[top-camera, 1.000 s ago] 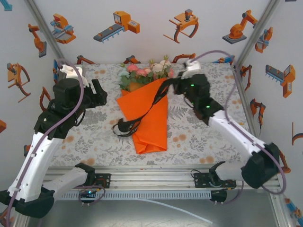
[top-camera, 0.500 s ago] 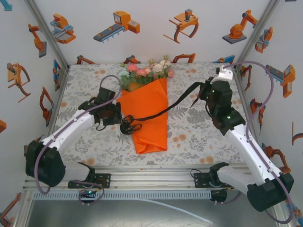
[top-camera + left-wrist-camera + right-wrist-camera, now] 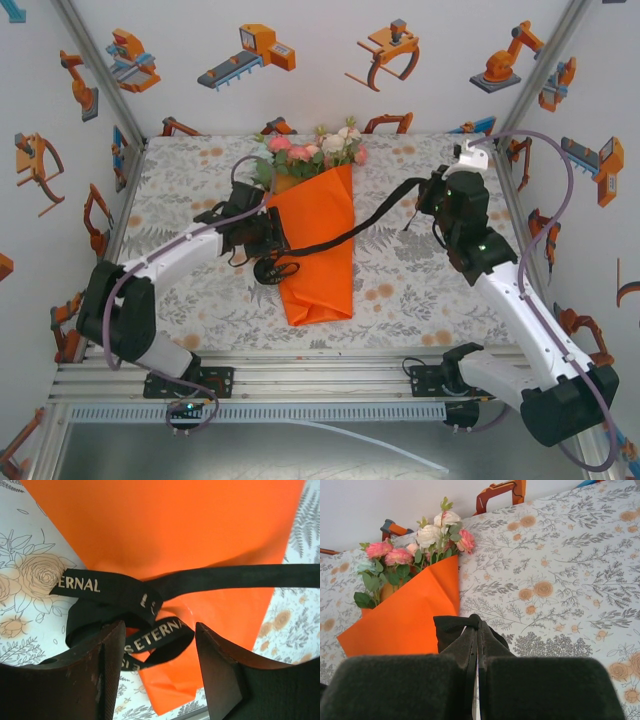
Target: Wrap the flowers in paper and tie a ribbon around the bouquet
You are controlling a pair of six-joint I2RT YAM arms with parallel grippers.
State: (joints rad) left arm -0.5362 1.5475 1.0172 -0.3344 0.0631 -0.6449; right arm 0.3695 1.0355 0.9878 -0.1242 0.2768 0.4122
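Bouquet (image 3: 318, 215) lies flat on the floral-print bench (image 3: 420, 285), narrow end toward the arm bases, blooms toward the back wall. The large bright orange sheet of paper (image 3: 322, 270) forms a cone, its lower tip nearest, roughly midway between the two arms.

Just beyond the tip, at the cone's left edge, the long narrow black ribbon (image 3: 375, 215) gathers in loose loops, partly on the paper, partly on the bench. In the left wrist view the ribbon (image 3: 225, 576) crosses over itself on the paper (image 3: 175, 525), with pale lettering "ETERNAL" legible on two loops. The left hand (image 3: 266, 236) sits at these loops, fingers standing apart and clamping nothing. One loop lies in the gap of the left hand (image 3: 159, 627); contact with either finger cannot be told.

From the loops the ribbon runs in a slack curve to the right and farther back, across the paper and clear of the bench, to the right hand (image 3: 432, 196). The right hand (image 3: 478, 640) is closed tight, with the ribbon (image 3: 449, 629) pinched between its fingers.

Farthest: small bunch of pink, white and pale green artificial flowers (image 3: 312, 150) with green leaves protrudes from the cone's wide mouth. The right wrist view shows the flowers (image 3: 420, 545) above the paper (image 3: 410, 625)
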